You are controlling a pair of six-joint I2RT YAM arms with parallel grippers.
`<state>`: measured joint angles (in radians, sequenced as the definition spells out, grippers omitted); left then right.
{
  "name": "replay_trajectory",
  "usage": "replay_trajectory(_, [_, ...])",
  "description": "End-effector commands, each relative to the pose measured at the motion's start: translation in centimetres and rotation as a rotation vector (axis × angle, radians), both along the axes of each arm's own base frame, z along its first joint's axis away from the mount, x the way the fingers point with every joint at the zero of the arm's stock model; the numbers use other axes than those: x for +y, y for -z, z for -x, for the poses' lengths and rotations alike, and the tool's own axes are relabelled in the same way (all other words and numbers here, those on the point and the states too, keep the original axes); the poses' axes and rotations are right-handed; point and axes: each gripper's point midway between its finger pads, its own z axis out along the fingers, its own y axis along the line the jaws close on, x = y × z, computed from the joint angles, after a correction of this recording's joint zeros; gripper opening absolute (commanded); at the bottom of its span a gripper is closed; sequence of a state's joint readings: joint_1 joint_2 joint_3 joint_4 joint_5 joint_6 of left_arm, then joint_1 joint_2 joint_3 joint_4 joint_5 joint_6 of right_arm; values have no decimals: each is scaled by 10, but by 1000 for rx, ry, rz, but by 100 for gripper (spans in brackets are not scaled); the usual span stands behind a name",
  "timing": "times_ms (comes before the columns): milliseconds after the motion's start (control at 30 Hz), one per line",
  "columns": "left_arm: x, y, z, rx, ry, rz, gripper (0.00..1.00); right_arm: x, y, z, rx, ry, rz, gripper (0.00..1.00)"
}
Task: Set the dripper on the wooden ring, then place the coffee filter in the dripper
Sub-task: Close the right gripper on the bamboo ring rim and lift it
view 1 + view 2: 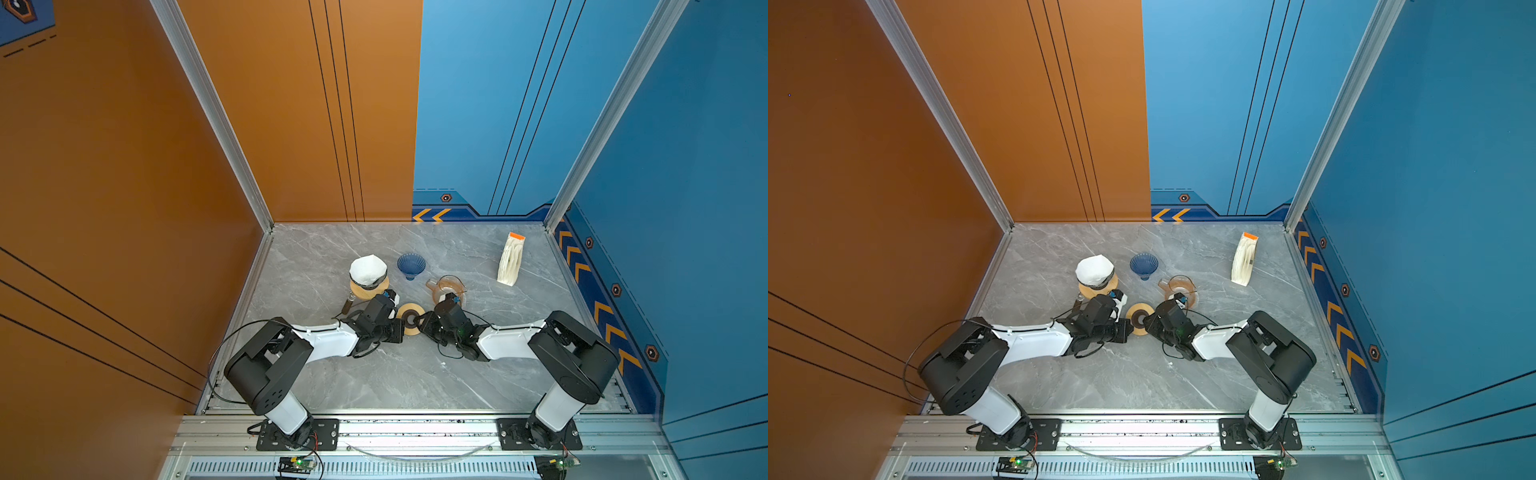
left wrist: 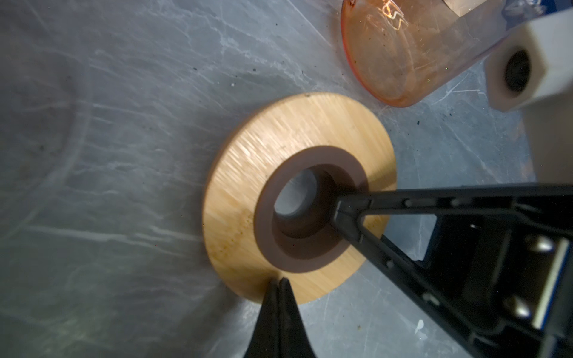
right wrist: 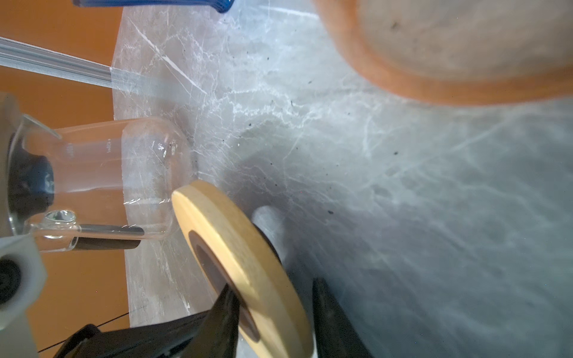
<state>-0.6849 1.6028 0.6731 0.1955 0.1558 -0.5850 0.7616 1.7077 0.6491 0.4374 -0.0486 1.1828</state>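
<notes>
Two grippers meet near the middle of the surface (image 1: 374, 386), both at a wooden ring (image 1: 409, 308) with a brown collar round its hole. The left gripper (image 2: 279, 282) has its fingers clenched on nothing, tips at the ring's rim. The right gripper (image 3: 274, 297) straddles the ring from the opposite side, one finger in the hole and one outside the rim. It seems to be grasping the ring, though blur hides the outer finger's contact.

The coffee filter (image 1: 368, 268) is white and sits cupped on a wooden disc (image 1: 376, 291) atop a glass carafe (image 3: 124, 173), toward the left edge, just beyond the left gripper. The blue dripper (image 1: 411, 265) is beside it, apart, nearer the far edge. An amber server (image 1: 446, 286) stands just beyond the right gripper. A filter pack (image 1: 511, 259) stands near the far right corner.

Open room runs along the near edge between the arm bases, and in the far left corner.
</notes>
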Motion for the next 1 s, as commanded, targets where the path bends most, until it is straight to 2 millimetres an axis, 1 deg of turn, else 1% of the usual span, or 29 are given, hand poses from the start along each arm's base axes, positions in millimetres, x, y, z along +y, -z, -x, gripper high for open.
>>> replay_trajectory(0, [8, 10, 7, 44, -3, -20, 0, 9, 0, -2, -21, -23, 4, 37])
replay_trajectory(267, [4, 12, 7, 62, 10, -9, 0, 10, -6, -4, -64, -22, 7, 29])
replay_trajectory(400, [1, 11, 7, 72, 15, 2, 0, 11, -9, -4, -73, -23, 1, 23])
replay_trajectory(567, [-4, 4, 5, 64, 27, 23, 0, 13, -11, -5, -82, -24, -1, 16])
replay_trajectory(767, [-3, -1, 6, 56, 27, 25, 0, 10, -11, -2, -81, -25, 17, 7])
replay_trajectory(900, [-5, -7, 8, 44, 43, 34, 0, 7, -16, -1, -95, -27, 32, 0])
replay_trajectory(967, [-5, -13, 9, 28, 53, 45, 0, 7, -20, -1, -104, -34, 33, 0])
